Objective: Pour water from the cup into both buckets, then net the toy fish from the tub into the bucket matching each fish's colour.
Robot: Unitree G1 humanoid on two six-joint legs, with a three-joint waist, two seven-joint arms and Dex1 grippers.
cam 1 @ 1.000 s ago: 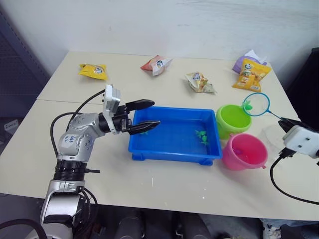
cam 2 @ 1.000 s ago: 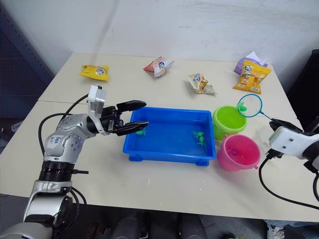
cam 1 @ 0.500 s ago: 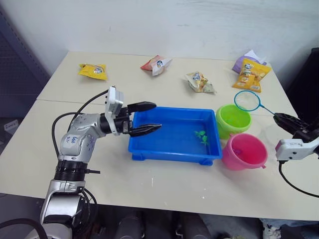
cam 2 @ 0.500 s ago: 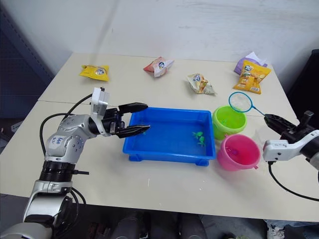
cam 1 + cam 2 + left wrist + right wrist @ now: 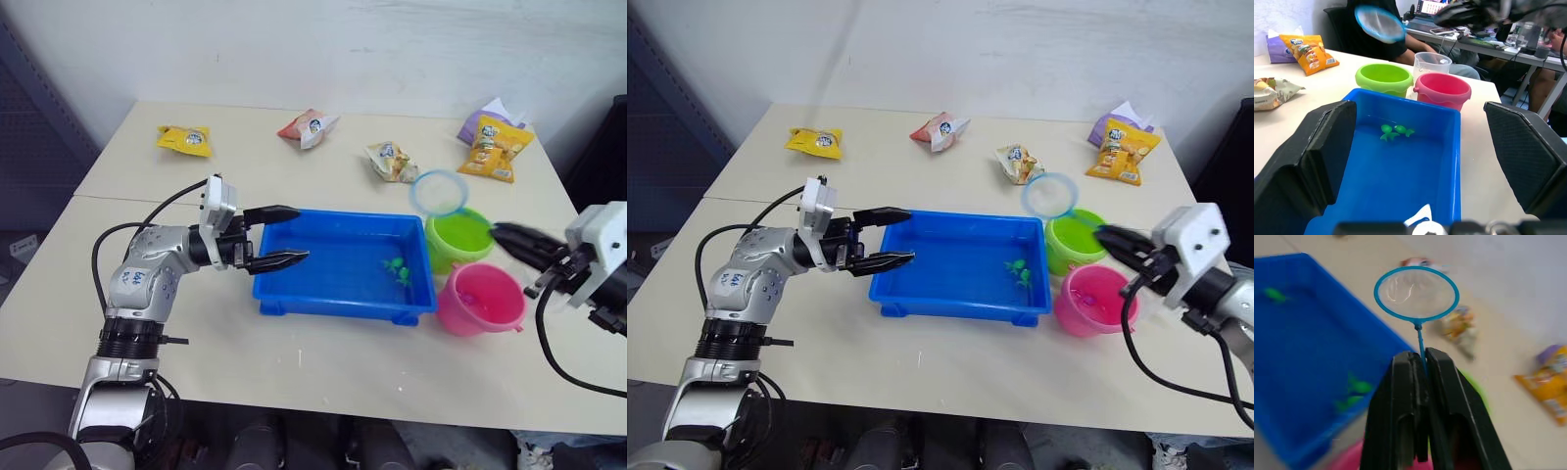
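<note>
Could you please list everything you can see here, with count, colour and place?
Tub: one, blue, middle of the table.
Green fish: at least two, in the tub's right part.
Green bucket: one, lime, right of the tub.
Pink bucket: one, beside the green bucket, on its near side.
Cup: one, clear, behind the two buckets in the left wrist view.
Net: one, light blue rim, in the air over the tub's far right corner.
Snack packets: yellow, red and white, pale green, orange, purple, along the table's far side.
People: seated at a desk beyond the table.
Left hand: open, over the tub's left end.
Right hand: shut on the net's handle.
</note>
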